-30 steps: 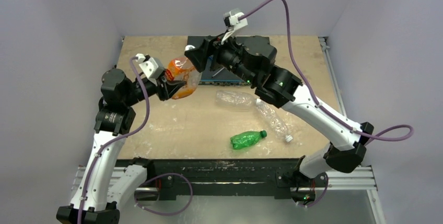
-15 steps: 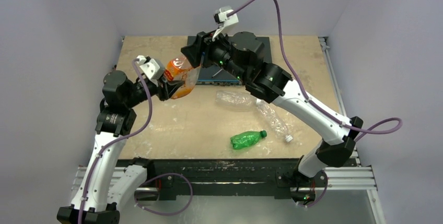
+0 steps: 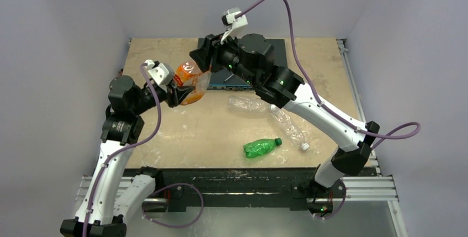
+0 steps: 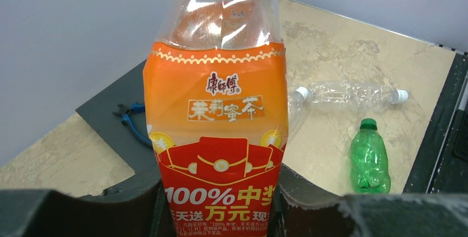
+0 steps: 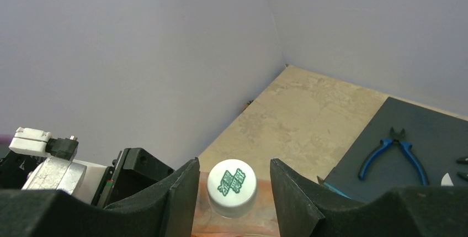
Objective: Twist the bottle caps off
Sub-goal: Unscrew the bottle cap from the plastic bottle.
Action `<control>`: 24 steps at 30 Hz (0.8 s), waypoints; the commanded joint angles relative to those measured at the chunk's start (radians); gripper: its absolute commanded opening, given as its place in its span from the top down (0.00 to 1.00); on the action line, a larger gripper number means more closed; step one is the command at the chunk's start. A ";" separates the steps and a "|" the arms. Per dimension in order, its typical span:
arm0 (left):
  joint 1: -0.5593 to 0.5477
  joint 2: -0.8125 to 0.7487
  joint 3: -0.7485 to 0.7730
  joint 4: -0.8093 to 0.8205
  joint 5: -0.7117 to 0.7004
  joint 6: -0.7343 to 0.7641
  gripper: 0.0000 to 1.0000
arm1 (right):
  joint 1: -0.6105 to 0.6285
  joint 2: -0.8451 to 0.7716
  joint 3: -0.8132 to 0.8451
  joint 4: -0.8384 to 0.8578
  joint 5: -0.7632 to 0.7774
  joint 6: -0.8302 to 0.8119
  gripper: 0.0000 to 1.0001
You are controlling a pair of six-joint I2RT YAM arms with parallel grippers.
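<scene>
left gripper [image 3: 176,90]: pinching the lower body of the orange-label bottle [image 4: 218,132], a finger on each side of the label. the bottle is held off the table [image 3: 193,132], over its left rear part, with the neck toward the right arm.

printed white cap [image 5: 233,186]: seated on that bottle's neck.

right gripper [image 5: 234,195]: spread around the printed white cap, one finger on either side, with a narrow gap visible on both sides. no contact seen.

first clear bottle [image 3: 247,104] and second clear bottle [image 3: 288,125]: lying on the table right of centre, near each other. a plain white cap [image 3: 304,146] is on the second.

green bottle [image 3: 258,148]: lying nearer the front edge, green cap [image 3: 278,141] on.

blue-handled pliers [image 5: 397,137]: resting on the dark mat [image 5: 430,132] at the rear.
</scene>
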 commanded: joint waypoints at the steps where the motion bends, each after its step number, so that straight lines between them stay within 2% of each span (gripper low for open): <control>1: 0.003 -0.012 -0.011 0.036 0.004 0.003 1.00 | 0.005 -0.006 0.004 0.028 -0.016 0.014 0.49; 6: 0.003 -0.015 -0.010 0.038 0.007 -0.004 1.00 | 0.005 -0.004 0.006 0.033 -0.033 0.018 0.74; 8: 0.003 -0.015 -0.009 0.040 0.007 -0.008 1.00 | 0.005 -0.001 0.006 0.031 -0.040 0.019 0.78; 12: 0.003 -0.011 0.003 0.045 0.006 -0.015 1.00 | 0.005 -0.005 -0.007 0.025 -0.046 0.019 0.80; 16: 0.003 -0.001 0.017 0.049 0.023 -0.031 1.00 | 0.005 -0.024 -0.040 0.031 -0.053 0.006 1.00; 17: 0.003 0.000 0.020 0.050 0.040 -0.037 1.00 | 0.004 -0.034 -0.053 0.037 -0.071 -0.009 1.00; 20: 0.003 0.009 0.048 0.045 0.144 -0.070 1.00 | -0.002 -0.098 -0.142 0.096 -0.169 -0.056 1.00; 21: 0.003 0.011 0.056 0.050 0.196 -0.082 1.00 | -0.009 -0.129 -0.185 0.131 -0.246 -0.069 1.00; 24: 0.003 0.018 0.055 0.138 0.372 -0.246 1.00 | -0.044 -0.230 -0.304 0.248 -0.490 -0.072 1.00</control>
